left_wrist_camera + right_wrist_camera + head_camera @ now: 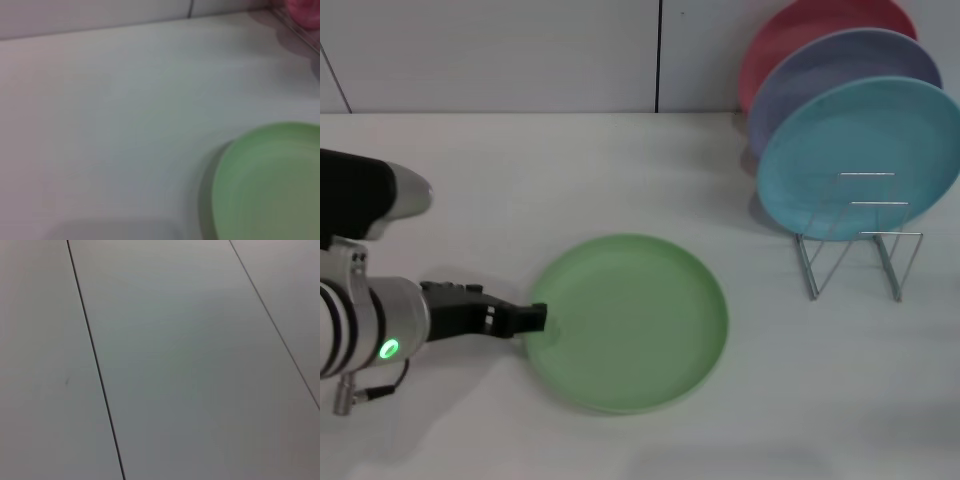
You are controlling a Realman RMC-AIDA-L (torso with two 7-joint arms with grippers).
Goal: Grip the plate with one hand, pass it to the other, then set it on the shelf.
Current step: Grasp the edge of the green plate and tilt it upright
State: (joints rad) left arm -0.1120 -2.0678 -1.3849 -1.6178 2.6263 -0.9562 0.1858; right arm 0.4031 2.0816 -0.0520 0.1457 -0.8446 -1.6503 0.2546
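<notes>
The light-green plate point(630, 320) lies flat on the white table, in the front middle of the head view. My left gripper point(535, 318), black on a silver arm with a green light, reaches in from the left and its tip is at the plate's left rim. The left wrist view shows the plate point(270, 185) near the camera. The wire shelf point(860, 240) stands at the right rear. My right gripper is out of view; its wrist view shows only grey panels with dark seams.
Three plates stand upright in the shelf: sky-blue point(860, 150) in front, lavender point(840, 65) behind it, pink point(810, 30) at the back. A pale wall runs along the table's far edge. Bare table point(620, 170) lies between plate and shelf.
</notes>
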